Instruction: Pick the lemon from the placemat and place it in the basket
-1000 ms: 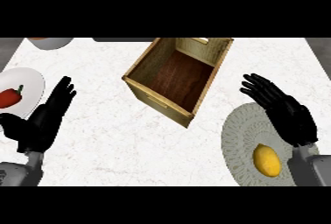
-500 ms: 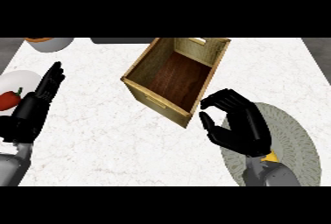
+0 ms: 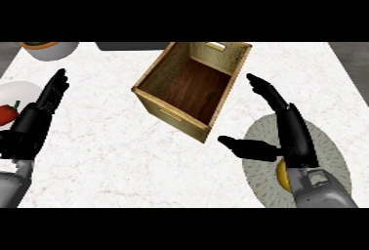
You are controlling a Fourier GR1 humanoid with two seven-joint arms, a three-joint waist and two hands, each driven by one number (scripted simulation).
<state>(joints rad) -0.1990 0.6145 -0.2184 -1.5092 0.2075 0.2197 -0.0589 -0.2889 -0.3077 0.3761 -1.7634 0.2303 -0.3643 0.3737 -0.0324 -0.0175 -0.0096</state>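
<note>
Head view: the right hand [image 3: 287,132] hangs over the round grey placemat [image 3: 328,146] near the counter's [image 3: 122,156] right front corner, its fingers straight and together toward the far edge, the thumb stuck out to the left over bare counter. The lemon [image 3: 282,175] lies on the placemat under the wrist, mostly hidden, only a yellow sliver showing behind the palm and apart from the fingertips. The wooden basket [image 3: 193,88] stands open near the far edge, just left of those fingers, its inside bare. A wide stretch of counter lies open between basket and left edge. The left hand [image 3: 39,117] rests at the left edge, fingers straight and together, beside a white plate [image 3: 16,90] holding a red pepper [image 3: 6,113].
</note>
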